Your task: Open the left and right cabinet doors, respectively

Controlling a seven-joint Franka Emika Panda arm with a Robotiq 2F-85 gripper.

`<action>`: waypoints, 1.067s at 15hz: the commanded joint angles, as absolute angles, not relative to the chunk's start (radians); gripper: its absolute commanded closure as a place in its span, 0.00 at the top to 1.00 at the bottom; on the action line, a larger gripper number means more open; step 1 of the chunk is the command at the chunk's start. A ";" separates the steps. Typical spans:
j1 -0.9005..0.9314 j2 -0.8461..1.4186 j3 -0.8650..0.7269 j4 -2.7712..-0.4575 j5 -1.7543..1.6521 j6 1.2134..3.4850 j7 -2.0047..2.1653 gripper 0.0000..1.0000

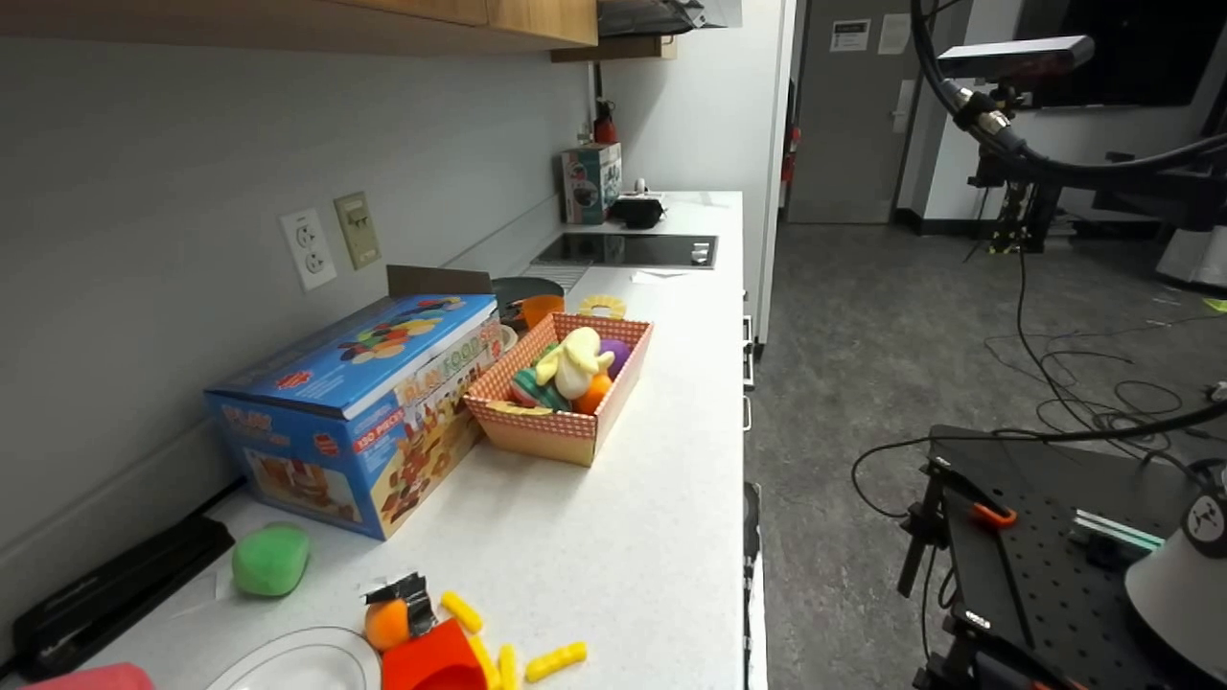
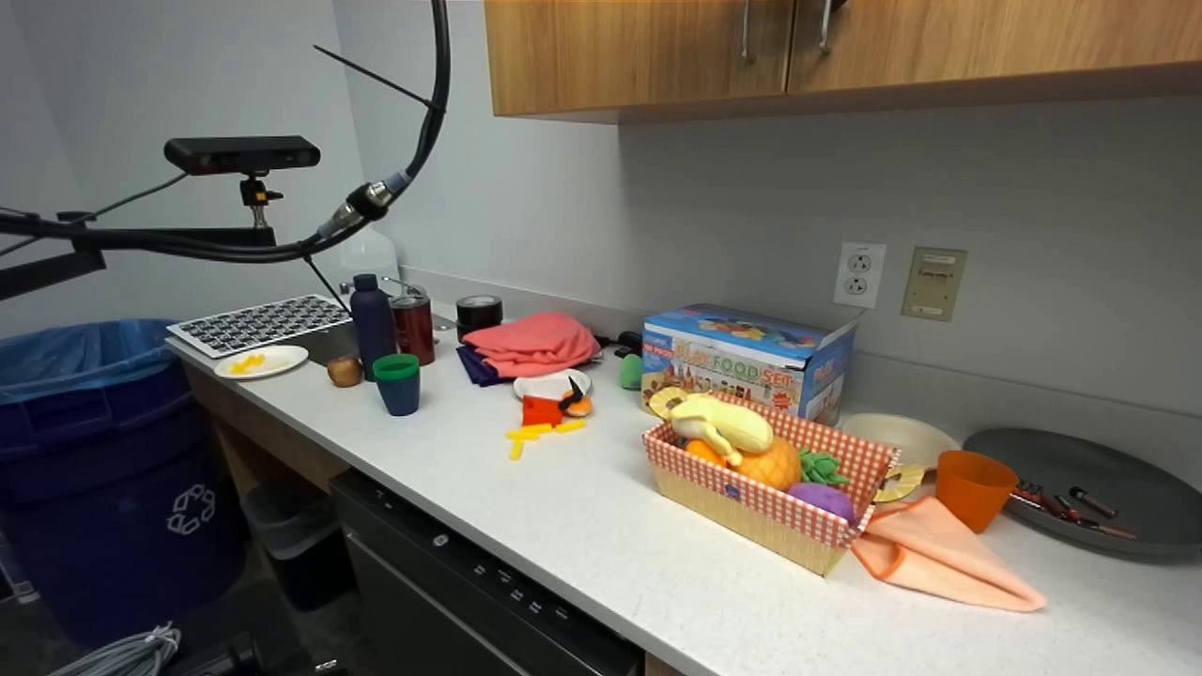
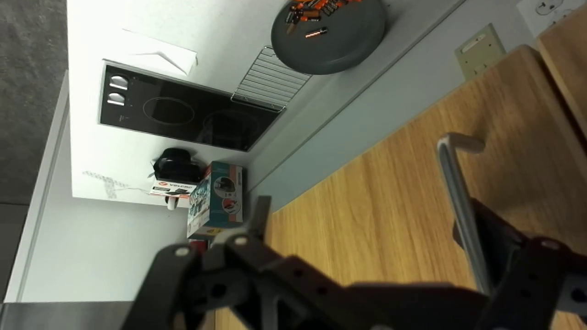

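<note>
Your gripper (image 3: 362,220) stands with its jaws wide apart, one finger (image 3: 500,233) behind the handle (image 3: 458,197) near the side edge of a wooden cabinet door (image 3: 394,192). In an exterior view you see it and the neighbouring door (image 2: 639,56) closed above the counter (image 2: 582,526), along its back edge.

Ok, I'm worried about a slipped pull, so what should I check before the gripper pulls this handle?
1. One finger behind the handle: ok in the wrist view.
2. Handle clamped: not ok; the gripper is open, though hooking might suffice.
3. That finger pressing on the handle: cannot tell.
4. Handle on the right door: ok.
5. Arm clear of the door's swing: cannot tell; most of it is out of view.
</note>
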State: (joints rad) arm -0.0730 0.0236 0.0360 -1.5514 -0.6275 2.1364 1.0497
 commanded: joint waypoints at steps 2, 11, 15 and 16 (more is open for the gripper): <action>-0.061 -0.023 -0.006 -1.586 -0.711 2.054 1.043 1.00; -0.084 -0.213 -0.016 -1.779 -0.722 2.000 0.994 1.00; -0.104 -0.276 -0.022 -1.849 -0.720 2.049 0.995 1.00; -0.109 -0.291 -0.023 -1.865 -0.725 2.062 0.993 1.00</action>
